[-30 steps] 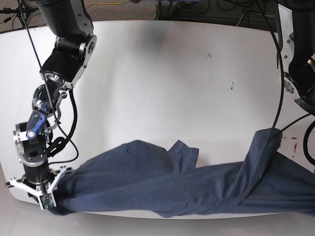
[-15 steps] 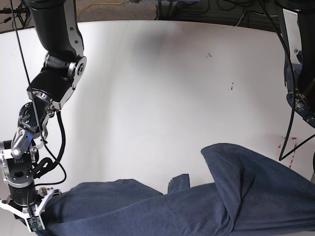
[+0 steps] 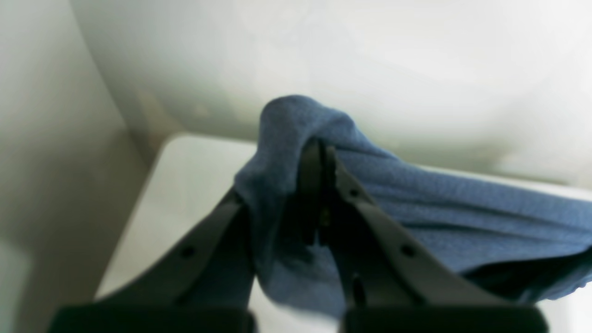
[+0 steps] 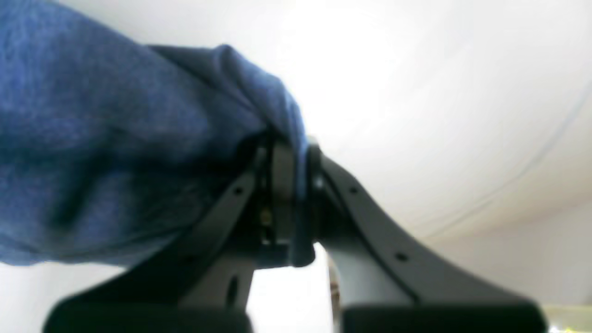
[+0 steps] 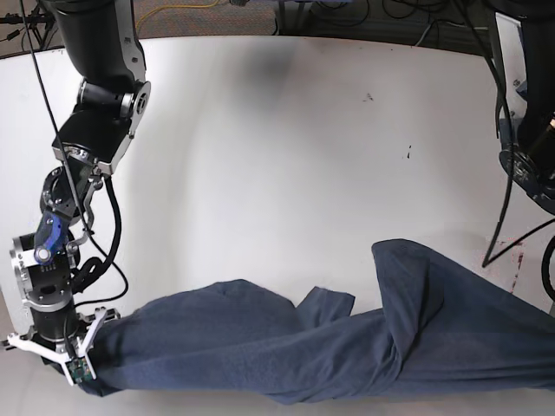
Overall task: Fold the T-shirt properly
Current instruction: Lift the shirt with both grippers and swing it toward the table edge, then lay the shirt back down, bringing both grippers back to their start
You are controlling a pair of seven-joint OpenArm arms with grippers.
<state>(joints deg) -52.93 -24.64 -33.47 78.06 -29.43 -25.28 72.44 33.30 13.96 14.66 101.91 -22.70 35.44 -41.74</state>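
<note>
The dark navy T-shirt [image 5: 260, 347] hangs stretched in a long crumpled band above the table's front edge, with a loose fold [image 5: 416, 277] rising on its right side. My right gripper [image 5: 88, 374] is shut on the shirt's left end, high above the table's front left corner. In the right wrist view the right gripper [image 4: 289, 152] pinches a bunch of the T-shirt [image 4: 115, 138]. The left wrist view shows the left gripper [image 3: 321, 152] shut on a ridge of the T-shirt [image 3: 439, 208]. That gripper is off the base view's right edge. No lettering or tag shows.
The white table [image 5: 286, 147] carries a few small dark specks [image 5: 409, 154] and red marks [image 5: 519, 256] near its right edge. The left arm's links and cables [image 5: 525, 147] hang at the right. Cables lie beyond the table's far edge.
The shirt's right side, held high a second ago, is still up. The whole shirt swung in the air toward the front edge, then back a little, and the right arm moved with it.
</note>
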